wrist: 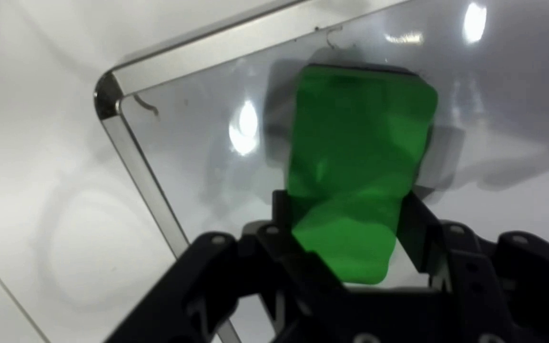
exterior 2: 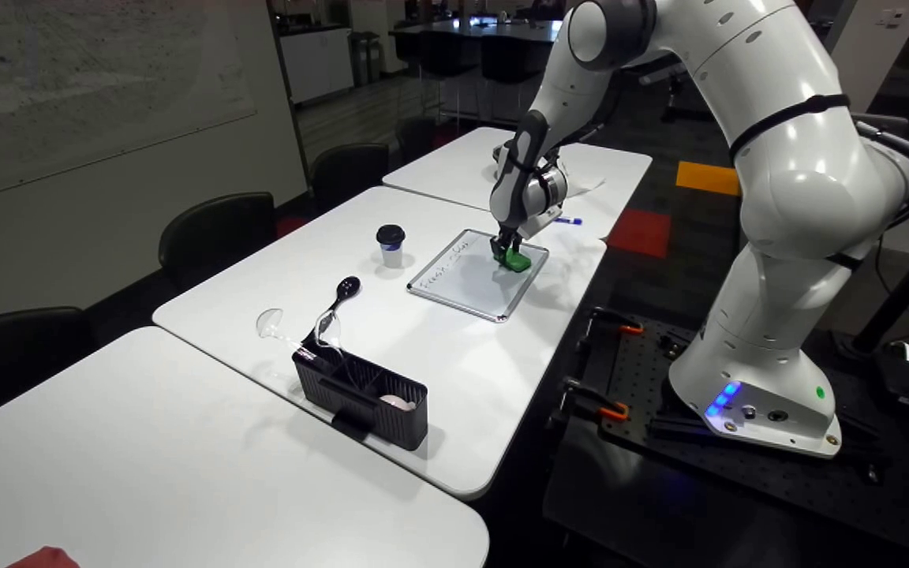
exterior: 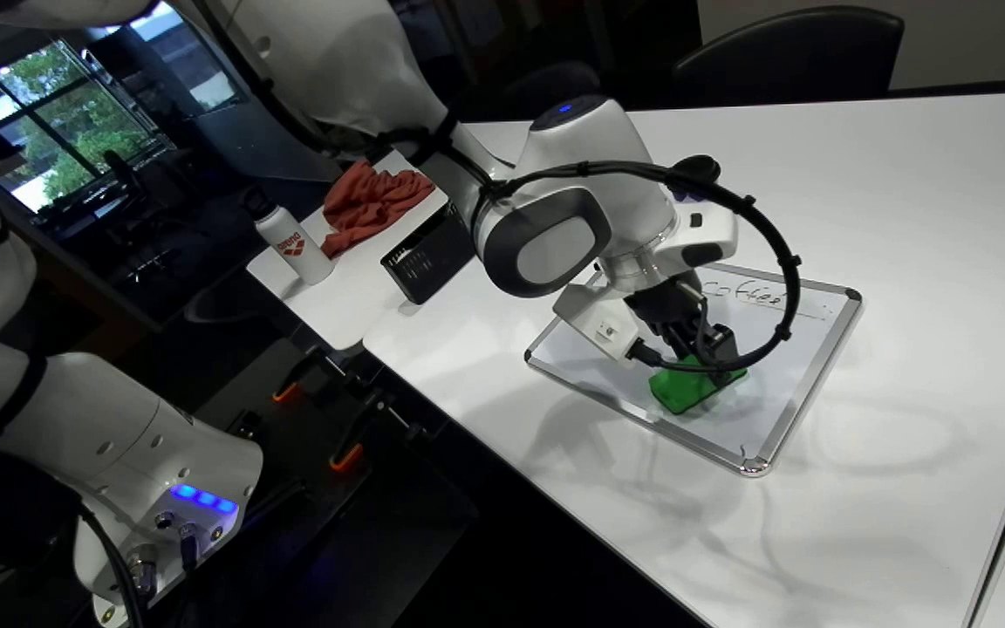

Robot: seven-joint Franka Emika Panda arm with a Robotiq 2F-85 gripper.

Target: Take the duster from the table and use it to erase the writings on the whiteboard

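Note:
My gripper [wrist: 346, 212] is shut on the green duster [wrist: 360, 138], with one finger against each long side. In both exterior views the gripper [exterior: 710, 353] [exterior 2: 506, 246] holds the duster [exterior: 681, 390] [exterior 2: 516, 261] low over the whiteboard [exterior: 769, 423] [exterior 2: 466, 292]. I cannot tell whether its underside touches the surface. The silver-framed whiteboard lies flat on the table. Black handwriting [exterior: 742, 293] [exterior 2: 432, 278] runs along its far side, partly hidden by the arm. The wrist view shows small dark marks [wrist: 146, 104] near a corner of the whiteboard [wrist: 184, 143].
A black caddy [exterior 2: 364, 398] with a clear ladle and black spoon [exterior 2: 348, 287] stands near the table joint. A lidded cup [exterior 2: 391, 248] stands beyond the whiteboard. A blue marker [exterior 2: 568, 221] lies behind the gripper. A white bottle [exterior: 295, 247] and red cloth [exterior: 372, 202] are on the adjoining table.

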